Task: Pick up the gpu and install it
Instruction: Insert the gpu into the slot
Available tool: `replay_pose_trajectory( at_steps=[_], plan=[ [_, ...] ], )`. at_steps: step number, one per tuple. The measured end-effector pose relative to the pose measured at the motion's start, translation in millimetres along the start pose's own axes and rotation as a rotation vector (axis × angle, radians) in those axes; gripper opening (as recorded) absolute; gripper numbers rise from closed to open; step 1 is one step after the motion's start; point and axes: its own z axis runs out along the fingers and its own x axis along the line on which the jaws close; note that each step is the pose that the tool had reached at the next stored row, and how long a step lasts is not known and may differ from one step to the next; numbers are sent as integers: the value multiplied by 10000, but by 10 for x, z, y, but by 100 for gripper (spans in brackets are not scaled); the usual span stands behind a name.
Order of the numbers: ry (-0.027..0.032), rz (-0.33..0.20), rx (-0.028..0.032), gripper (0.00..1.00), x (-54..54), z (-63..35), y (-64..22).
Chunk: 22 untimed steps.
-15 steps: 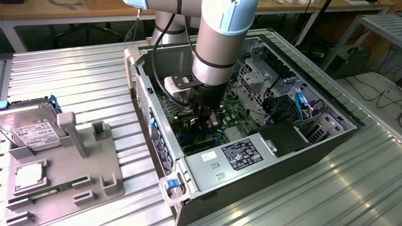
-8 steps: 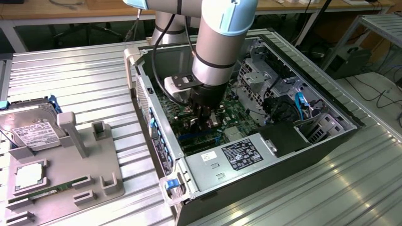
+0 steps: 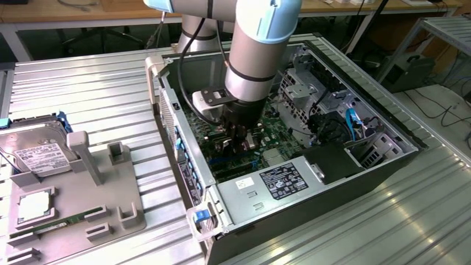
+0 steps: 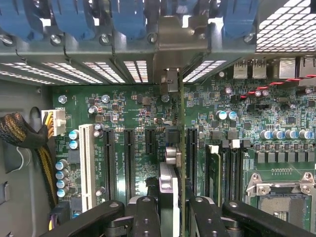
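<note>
- One black two-fingered gripper (image 4: 176,217) clenched the thin flat green gpu card (image 4: 181,148) edge-on.
- Card stood upright among black slots (image 4: 129,158) on the green motherboard (image 4: 123,113), inside the open grey computer case (image 3: 294,226).

Counted one robot arm (image 3: 254,49), one open computer case (image 3: 397,130) and one desk (image 3: 88,88) of ribbed metal. Tallied one gpu (image 4: 180,123), one motherboard (image 4: 133,106), one white slot (image 4: 86,163), three long black expansion slots (image 4: 108,163) and one short black slot (image 4: 150,140). Logged one processor socket (image 4: 279,192) and one power supply (image 3: 283,179). Listed one grey holder tray (image 3: 74,187), carrying one hard drive (image 3: 37,154), one processor chip (image 3: 33,207) and one green memory stick (image 3: 44,226).
</note>
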Motion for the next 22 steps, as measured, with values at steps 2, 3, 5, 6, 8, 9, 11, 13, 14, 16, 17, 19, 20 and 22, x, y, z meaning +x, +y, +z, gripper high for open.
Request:
replay_pose_trajectory(
  at_steps=[2,3,5,6,8,9,11,13,14,16,17,19,20,22],
  plan=[
    [0,0,-1,28,0,0,0],
    [0,0,-1,28,0,0,0],
    [0,0,0,28,0,0,0],
    [0,0,-1,28,0,0,0],
    [0,0,0,28,0,0,0],
    [0,0,0,28,0,0,0],
    [0,0,-1,28,0,0,0],
    [0,0,0,28,0,0,0],
    [0,0,0,28,0,0,0],
    [-3,0,2,28,0,8,0],
    [1,0,-1,28,0,19,0],
    [3,0,-1,28,1,31,0],
    [3,0,-1,28,1,31,0],
    [3,0,-1,28,1,32,0]
  ],
)
